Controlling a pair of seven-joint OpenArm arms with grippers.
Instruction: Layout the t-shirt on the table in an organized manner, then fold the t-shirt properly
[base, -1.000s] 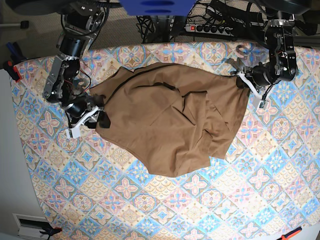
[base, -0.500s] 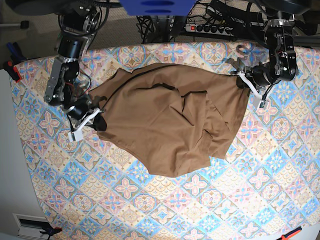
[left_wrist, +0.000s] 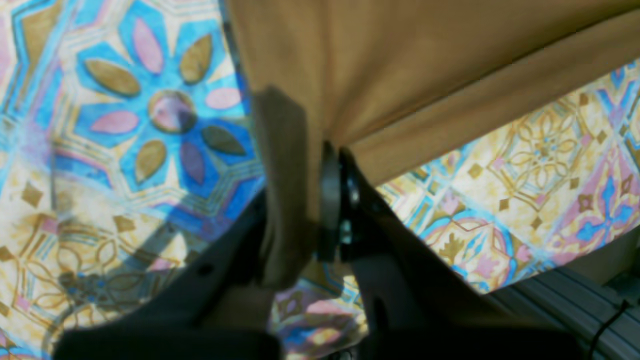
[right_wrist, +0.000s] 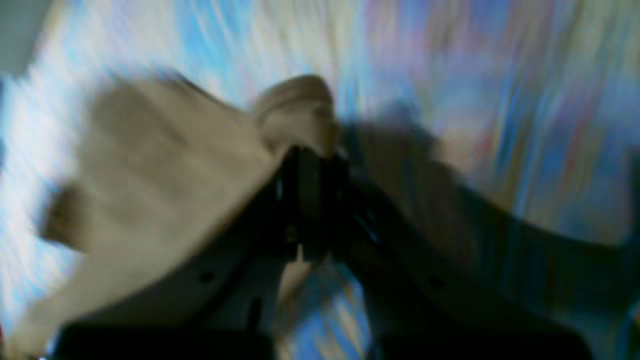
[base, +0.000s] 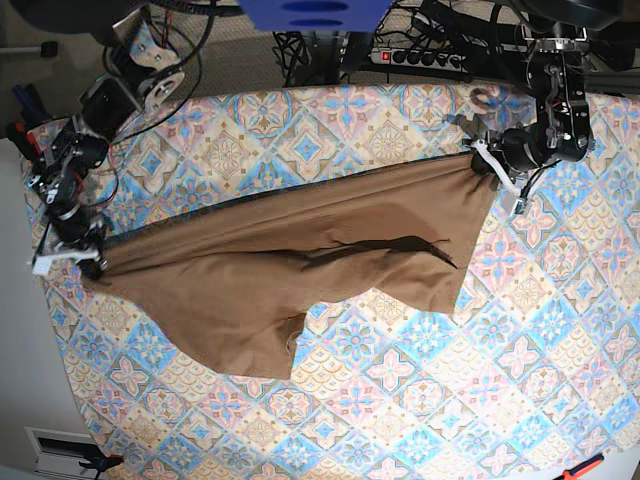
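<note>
Layout was underway: t-shirt (base: 300, 270) hung stretched over the table (base: 420, 400) between the left gripper (base: 490, 160) and right gripper (base: 85, 262), both clamped on fabric; flattening and folding remained.

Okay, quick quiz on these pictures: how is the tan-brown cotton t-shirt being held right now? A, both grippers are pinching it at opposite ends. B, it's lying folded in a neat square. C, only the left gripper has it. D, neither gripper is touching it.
A: the tan-brown cotton t-shirt stretches between the right gripper and the left gripper, each shut on an edge.
</note>
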